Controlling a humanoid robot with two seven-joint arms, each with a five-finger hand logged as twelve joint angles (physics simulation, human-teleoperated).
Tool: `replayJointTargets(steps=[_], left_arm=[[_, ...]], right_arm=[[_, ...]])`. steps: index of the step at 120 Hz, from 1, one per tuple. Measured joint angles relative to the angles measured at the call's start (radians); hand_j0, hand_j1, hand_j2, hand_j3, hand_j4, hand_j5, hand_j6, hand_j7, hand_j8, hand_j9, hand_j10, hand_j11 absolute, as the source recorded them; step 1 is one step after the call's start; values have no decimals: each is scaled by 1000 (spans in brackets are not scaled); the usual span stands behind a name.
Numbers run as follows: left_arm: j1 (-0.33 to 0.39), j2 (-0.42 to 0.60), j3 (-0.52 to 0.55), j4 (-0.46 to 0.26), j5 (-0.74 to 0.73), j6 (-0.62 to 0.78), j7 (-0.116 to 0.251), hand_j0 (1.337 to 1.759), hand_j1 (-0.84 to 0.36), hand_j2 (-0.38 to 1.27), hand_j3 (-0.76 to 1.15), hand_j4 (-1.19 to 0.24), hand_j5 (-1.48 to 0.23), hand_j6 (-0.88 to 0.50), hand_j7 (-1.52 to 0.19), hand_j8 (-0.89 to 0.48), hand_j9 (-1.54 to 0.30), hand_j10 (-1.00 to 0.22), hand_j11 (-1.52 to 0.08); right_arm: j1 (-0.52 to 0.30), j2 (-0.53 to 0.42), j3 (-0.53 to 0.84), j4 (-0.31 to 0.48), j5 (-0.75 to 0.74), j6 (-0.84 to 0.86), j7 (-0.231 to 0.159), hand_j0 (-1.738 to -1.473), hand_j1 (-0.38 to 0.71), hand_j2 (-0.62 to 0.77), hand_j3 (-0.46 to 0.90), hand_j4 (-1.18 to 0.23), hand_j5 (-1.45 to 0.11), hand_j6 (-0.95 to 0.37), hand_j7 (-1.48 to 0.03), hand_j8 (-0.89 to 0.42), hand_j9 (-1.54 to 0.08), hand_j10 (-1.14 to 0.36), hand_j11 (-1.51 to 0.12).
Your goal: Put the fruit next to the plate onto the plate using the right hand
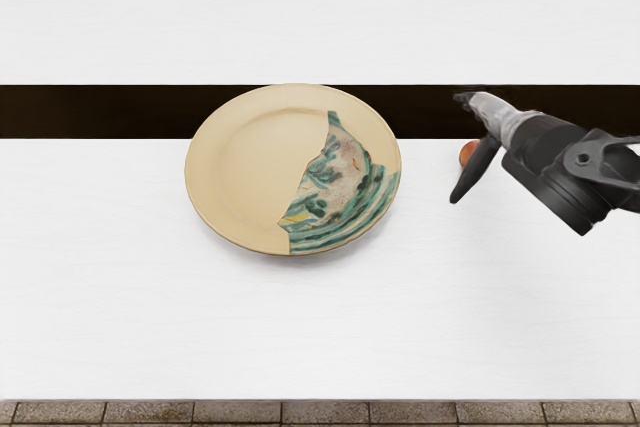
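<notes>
White desk (120,327) fills the lower two thirds of the head view. Its far edge runs straight across, bordered by a dark band (100,112). Beyond the band lies a second white surface (300,22). A strip of brown tiled floor (300,413) shows below the near edge.

Round cream ceramic plate (250,162), with a green-and-teal painted segment on its right side, sits centre-left. Its far rim shows against the dark band and its near rim is well inside the desk. Wide bare desk lies to its left and in front of it.

Small orange-red fruit (466,152) lies right of the plate, apart from its rim and close to the desk's far edge. Only a sliver shows; the rest is hidden behind the robot hand. A clear lane of bare desk separates the fruit and the plate's right rim.

Right robot hand (497,132), on a dark arm entering from the right edge, is at the fruit. Its fingers (468,175) are spread apart: one dark finger slants down and left in front of the fruit, and a grey one reaches up and left over the dark band. Neither is wrapped around the fruit. Contact cannot be judged.
</notes>
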Motion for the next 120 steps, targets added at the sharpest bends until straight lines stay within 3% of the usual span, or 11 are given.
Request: replayJointTargets(steps=[20, 43, 75, 120], left_arm=[[0, 0, 0, 0, 0, 0, 0, 1658, 60, 48, 0, -241, -313, -241, -313, -241, -313, -241, -313], [0, 0, 0, 0, 0, 0, 0, 1658, 60, 48, 0, -241, -313, -241, -313, -241, -313, -241, -313], [0, 0, 0, 0, 0, 0, 0, 1658, 60, 48, 0, -241, -313, -241, -313, -241, -313, -241, -313], [0, 0, 0, 0, 0, 0, 0, 1658, 60, 48, 0, -241, -313, -241, -313, -241, -313, -241, -313]], right_arm=[[15, 11, -43, -17, 46, -2, 0, -1658, -294, -8, 0, -48, -61, -49, -61, -49, -61, -48, -61], [15, 26, -62, -106, 62, -3, 0, -1658, -292, -8, 0, -49, -63, -50, -62, -50, -63, -49, -63], [10, 122, -105, -239, 93, -3, 0, -1658, -291, -9, 0, -50, -63, -51, -63, -50, -63, -50, -63], [3, 217, -158, -345, 102, -3, 0, -1658, -294, -8, 0, -48, -61, -49, -61, -48, -61, -48, -61]])
